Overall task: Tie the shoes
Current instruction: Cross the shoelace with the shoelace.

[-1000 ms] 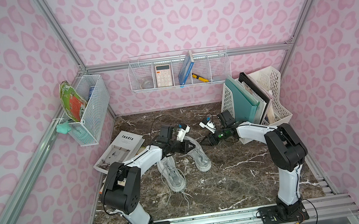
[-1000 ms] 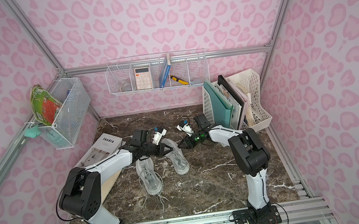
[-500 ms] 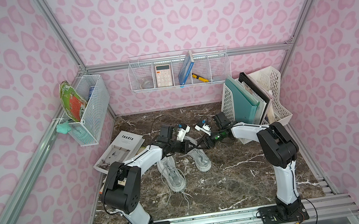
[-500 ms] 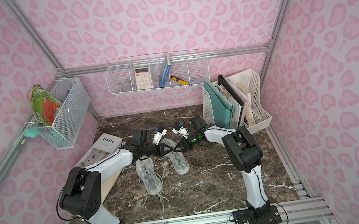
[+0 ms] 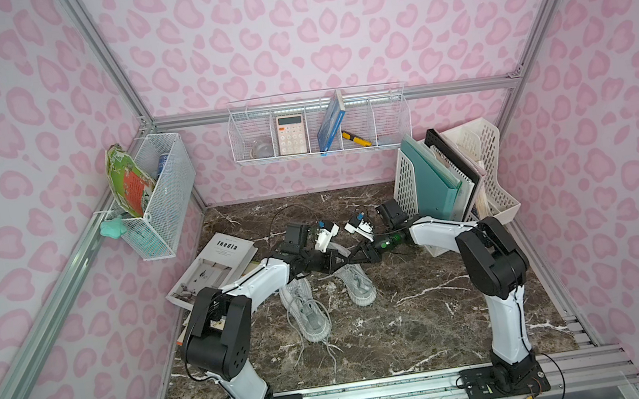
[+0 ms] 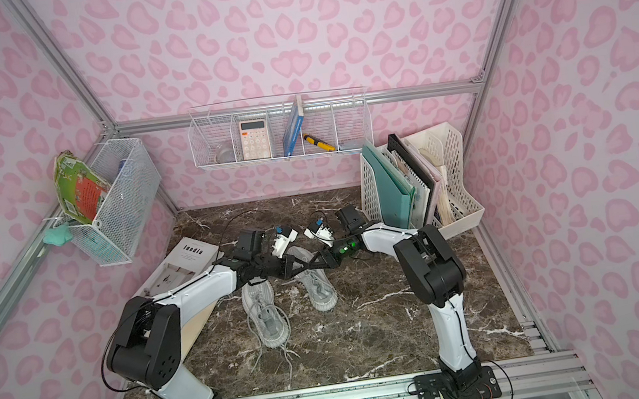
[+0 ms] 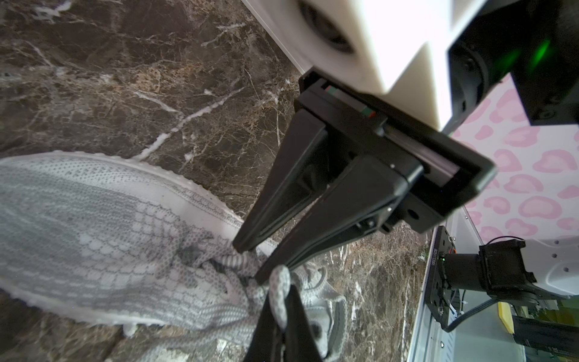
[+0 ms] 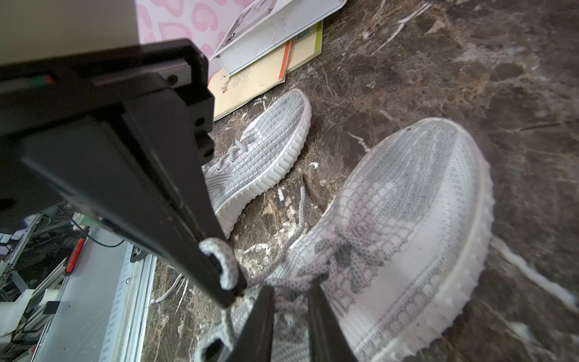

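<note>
The far shoe point(image 5: 356, 283) sits in the middle of the worktop point(image 5: 409, 323), with the near shoe point(image 5: 308, 315) just beside it. Above the far shoe's lacing the left gripper point(image 8: 224, 282) pinches a lace loop point(image 8: 227, 257). The right gripper point(image 7: 252, 263), tip to tip with it, is narrow, and I cannot tell whether it grips lace.

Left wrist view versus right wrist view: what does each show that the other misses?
Only left wrist: the right gripper seen whole, fingertips at the laces. Only right wrist: the other shoe and the books. Both: the shoe being tied and the left gripper shut on a lace loop.
</note>
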Controlling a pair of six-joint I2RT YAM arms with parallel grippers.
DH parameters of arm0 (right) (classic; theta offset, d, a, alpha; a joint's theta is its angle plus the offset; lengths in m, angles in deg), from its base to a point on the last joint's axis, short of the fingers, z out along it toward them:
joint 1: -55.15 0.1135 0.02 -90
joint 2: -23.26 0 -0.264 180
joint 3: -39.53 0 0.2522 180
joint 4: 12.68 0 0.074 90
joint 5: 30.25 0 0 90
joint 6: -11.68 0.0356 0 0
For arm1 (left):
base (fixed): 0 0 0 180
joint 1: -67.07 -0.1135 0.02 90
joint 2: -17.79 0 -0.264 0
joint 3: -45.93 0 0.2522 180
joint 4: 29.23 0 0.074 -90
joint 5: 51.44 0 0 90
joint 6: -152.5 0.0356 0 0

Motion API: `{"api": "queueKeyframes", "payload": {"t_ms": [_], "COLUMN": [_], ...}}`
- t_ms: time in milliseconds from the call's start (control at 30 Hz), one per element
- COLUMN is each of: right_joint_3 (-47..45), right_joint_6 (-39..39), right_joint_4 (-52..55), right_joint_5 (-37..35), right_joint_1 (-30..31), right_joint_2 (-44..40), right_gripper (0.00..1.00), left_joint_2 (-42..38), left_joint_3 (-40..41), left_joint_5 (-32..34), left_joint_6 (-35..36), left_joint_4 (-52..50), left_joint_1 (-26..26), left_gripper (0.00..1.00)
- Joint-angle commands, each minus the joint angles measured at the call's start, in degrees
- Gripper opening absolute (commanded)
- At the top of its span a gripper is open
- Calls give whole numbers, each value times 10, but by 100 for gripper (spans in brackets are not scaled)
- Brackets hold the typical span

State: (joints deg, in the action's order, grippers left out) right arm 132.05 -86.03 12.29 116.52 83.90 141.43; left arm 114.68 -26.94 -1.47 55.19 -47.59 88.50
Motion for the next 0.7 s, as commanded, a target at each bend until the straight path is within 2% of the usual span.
{"api": "queueKeyframes", "payload": {"t_ms": [0,267,667], "right_joint_3": [-3,-50,-65], "right_joint_6": [4,27,59], "right_joint_4": [-9,-33,-35], "right_joint_5": [-1,-29,-101], "right_joint_1": [-1,-5,-21], "right_joint_2": [-10,-45,-68], "right_gripper": [15,0,0], "left_joint_2": [-3,-1,-1], "left_joint_3": [0,-2,-15], "left_joint_5": [-6,-4,-1], "left_joint_6": [10,8,5], "left_joint_4": [-11,-13,-16], "left_joint_1": [0,0,0], "left_gripper": [0,0,0]}}
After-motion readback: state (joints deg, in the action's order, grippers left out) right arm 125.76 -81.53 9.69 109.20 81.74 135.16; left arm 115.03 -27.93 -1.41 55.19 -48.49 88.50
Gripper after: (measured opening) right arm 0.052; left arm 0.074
